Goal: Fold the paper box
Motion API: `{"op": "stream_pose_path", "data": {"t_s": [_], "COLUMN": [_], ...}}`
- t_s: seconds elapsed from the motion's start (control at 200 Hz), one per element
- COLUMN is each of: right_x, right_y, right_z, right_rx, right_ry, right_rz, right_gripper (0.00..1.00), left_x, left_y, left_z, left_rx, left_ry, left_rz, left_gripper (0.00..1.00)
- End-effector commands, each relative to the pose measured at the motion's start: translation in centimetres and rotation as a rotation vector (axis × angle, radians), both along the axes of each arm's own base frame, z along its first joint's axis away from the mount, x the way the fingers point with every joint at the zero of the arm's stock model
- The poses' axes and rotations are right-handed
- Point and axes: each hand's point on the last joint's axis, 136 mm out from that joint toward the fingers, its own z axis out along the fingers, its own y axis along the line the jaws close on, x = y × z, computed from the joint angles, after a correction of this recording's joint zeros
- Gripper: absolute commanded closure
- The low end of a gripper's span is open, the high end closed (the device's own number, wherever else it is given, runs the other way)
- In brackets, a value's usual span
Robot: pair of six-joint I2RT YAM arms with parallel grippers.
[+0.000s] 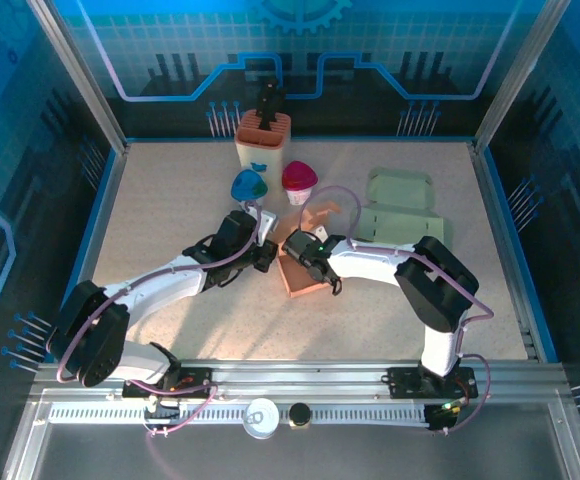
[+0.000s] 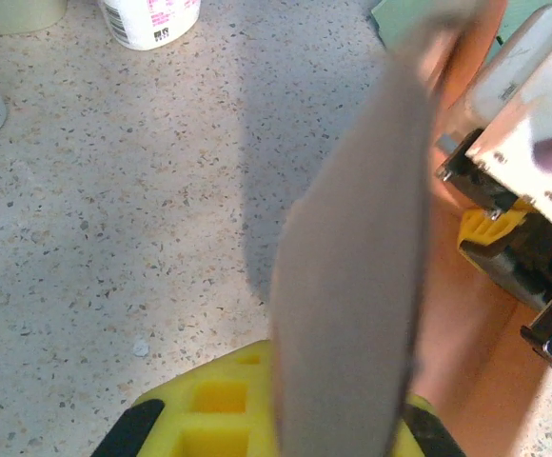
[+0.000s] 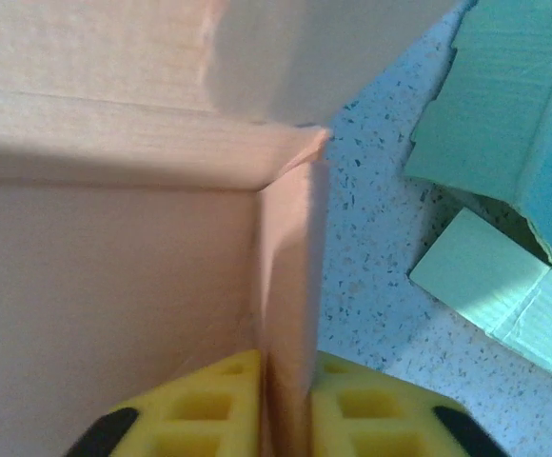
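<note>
Two yellow-padded pincers meet at one salmon-orange cardboard box (image 1: 297, 278): the left gripper (image 2: 338, 419) is clenched on a raised flap of it, while the right gripper (image 3: 285, 409) has a side wall standing in its jaws, pinched or merely bracketed I cannot tell. That box sits mid-table on the speckled beige tabletop (image 1: 170, 200), with pale green flattened cardboard (image 1: 400, 205) near, behind and to the right

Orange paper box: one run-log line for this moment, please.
stage: folding | orange paper box: partly folded, between both hands | left hand: shut on its flap | right hand: opening around its wall
</note>
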Motion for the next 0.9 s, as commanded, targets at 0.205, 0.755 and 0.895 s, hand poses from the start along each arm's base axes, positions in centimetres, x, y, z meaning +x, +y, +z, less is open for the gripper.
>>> {"op": "stream_pose_path", "data": {"t_s": [0.205,0.755,0.895], "right_x": [0.2,0.8,1.0], "right_y": [1.4,-1.4,-1.2], "right_z": [2.9,2.8,4.9], "right_rx": [0.332,0.501,0.624], "right_ry": [0.016,0.039,0.02], "right_rz": [-0.008,-0.065,-0.002], "right_gripper": [0.54,0.52,0.49], "left_x": [-0.3,0.3,0.6], "left_y": [-2.2,-2.4,-2.3], "left_z": [1.5,1.6,1.6], "left_rx": [-0.063,-0.029,0.003], "left_ry": [-0.03,-0.039,-0.05], "left_rz": [-0.08,-0.097,-0.109], "left_gripper": [1.0,1.0,1.0]}}
